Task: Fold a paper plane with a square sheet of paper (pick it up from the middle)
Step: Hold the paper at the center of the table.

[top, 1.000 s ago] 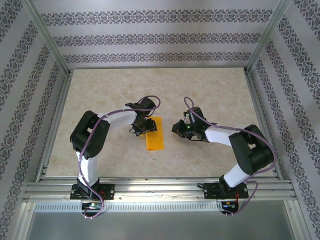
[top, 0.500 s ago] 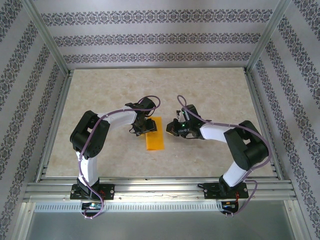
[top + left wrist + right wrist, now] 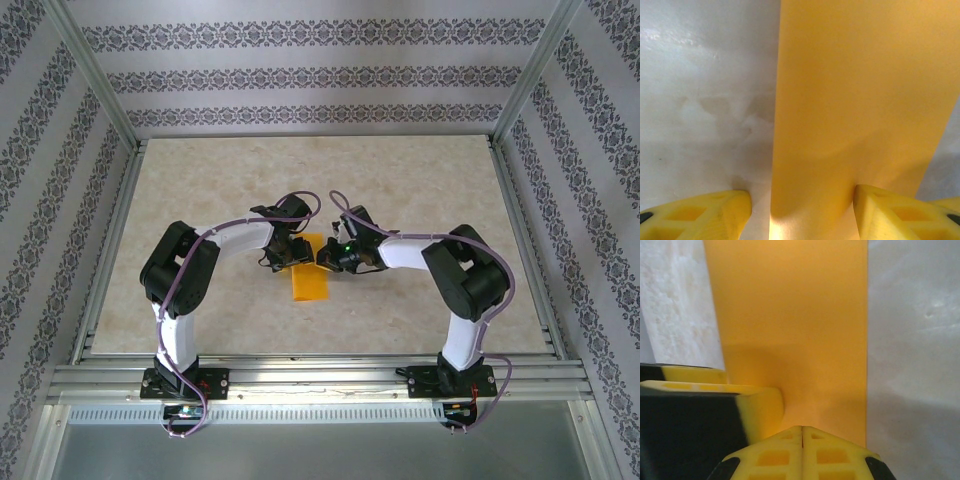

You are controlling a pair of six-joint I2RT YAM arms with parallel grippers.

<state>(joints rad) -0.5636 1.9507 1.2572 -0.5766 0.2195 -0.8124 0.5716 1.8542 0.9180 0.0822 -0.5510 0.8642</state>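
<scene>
The square sheet of paper (image 3: 310, 282) is bright orange and lies flat on the table as a long narrow rectangle. My left gripper (image 3: 290, 252) stands open at the middle of its left edge. In the left wrist view the paper (image 3: 855, 100) runs between the yellow fingers (image 3: 705, 215); the left one is on bare table, the right one on the paper. My right gripper (image 3: 322, 255) is shut, its closed tips (image 3: 802, 432) down on the paper (image 3: 795, 315), right beside the left gripper's finger (image 3: 760, 407). Nothing shows between its fingers. A paper plane is out of view.
The beige table (image 3: 420, 180) is bounded by an aluminium frame (image 3: 300, 375) at the near edge and rails at both sides. Patterned walls stand behind and beside it. Both arms meet over the table's middle, with purple cables looping above the wrists.
My right arm has swung left across the table, gripper shut, until its tips reached the paper next to the left gripper. The left arm and the paper have stayed put.
</scene>
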